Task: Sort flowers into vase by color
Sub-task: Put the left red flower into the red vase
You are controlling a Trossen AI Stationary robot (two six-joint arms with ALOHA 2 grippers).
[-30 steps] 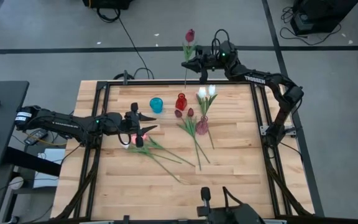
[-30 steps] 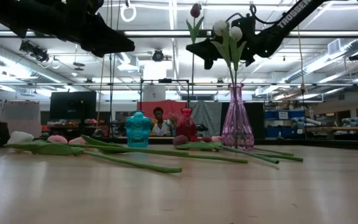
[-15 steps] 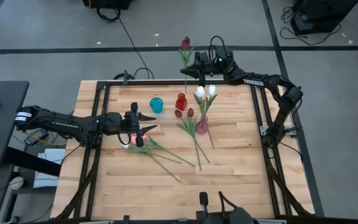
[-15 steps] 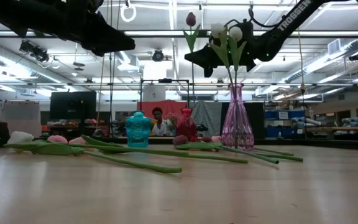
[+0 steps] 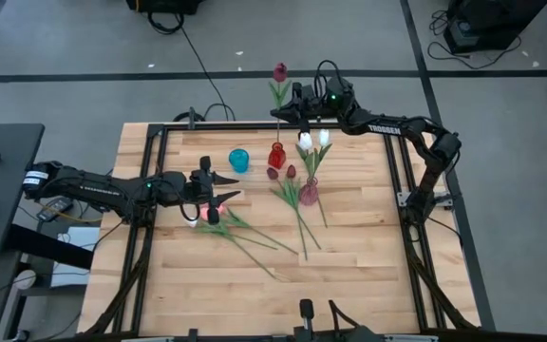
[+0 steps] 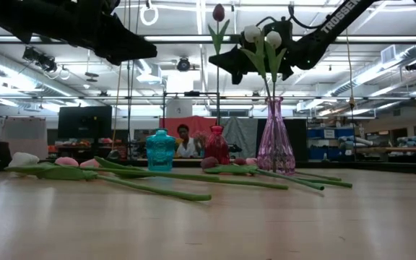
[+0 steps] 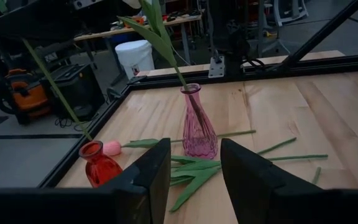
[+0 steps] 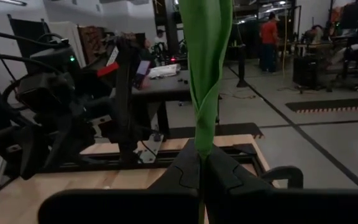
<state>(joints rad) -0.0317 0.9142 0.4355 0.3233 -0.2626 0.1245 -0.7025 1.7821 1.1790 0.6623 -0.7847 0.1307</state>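
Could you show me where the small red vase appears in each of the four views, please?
High view: red vase near the table's far edge, beside the teal vase.
Low view: mid-distance, centre, between the teal vase and the pink vase.
Left wrist view: beside the pink vase.
Right wrist view: not in it.
Shared landmark: the pink vase.

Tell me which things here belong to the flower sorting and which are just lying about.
Job:
- dark red tulip in right pincer
- red vase
- pink vase with white tulips
- teal vase
- loose tulips on table

Lying about:
- cable on floor
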